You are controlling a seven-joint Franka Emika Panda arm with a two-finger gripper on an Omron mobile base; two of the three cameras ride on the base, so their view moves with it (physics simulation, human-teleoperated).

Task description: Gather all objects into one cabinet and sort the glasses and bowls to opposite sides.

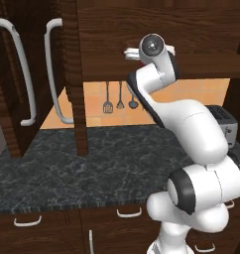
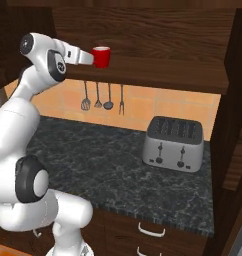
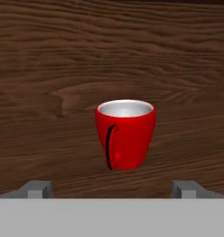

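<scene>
Claw fingers spread wide, gripping nothing, just short of upright red mug on cabinet shelf; handle faces claw.

white arm rising at left, bent up to cabinet shelf height. gripper level, pointing right, right at red mug; jaws spread wide, mug not gripped as far as can be told. mug upright on shelf, white inside. below: four utensils hanging on orange tile wall. silver toaster on dark marble counter, well right of arm. white drawer handles under counter edge.
</scene>
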